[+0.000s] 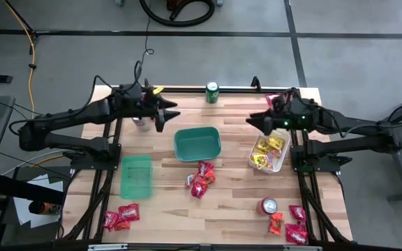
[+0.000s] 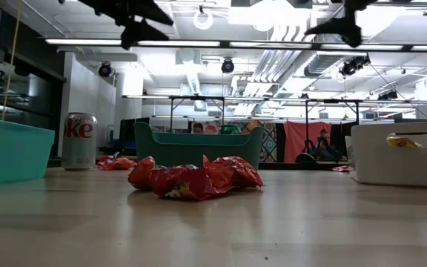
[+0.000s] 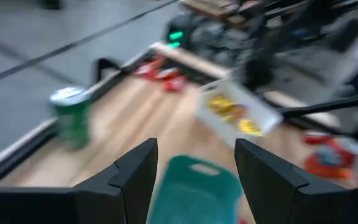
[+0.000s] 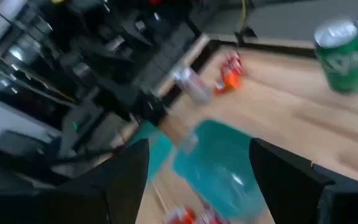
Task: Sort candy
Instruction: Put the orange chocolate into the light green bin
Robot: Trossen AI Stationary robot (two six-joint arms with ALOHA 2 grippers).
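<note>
candy pile [image 1: 201,178] on wood, below and between both grippers | yellow candy [image 1: 268,150] in white bin [image 1: 282,164], just under right gripper [image 1: 258,123], fingers spread, empty | left gripper [image 1: 166,114] fingers spread, empty, above teal bin [image 1: 197,144] edge | green can [image 1: 213,92] beyond

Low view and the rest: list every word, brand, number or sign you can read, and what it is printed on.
"oke": red letters on the silver can, low view; the word's start is turned out of sight.
Green can: a pale mark on its side, too blurred to read.
Candy packets: print too small to read.
White bin, teal bin: no text visible.
</note>
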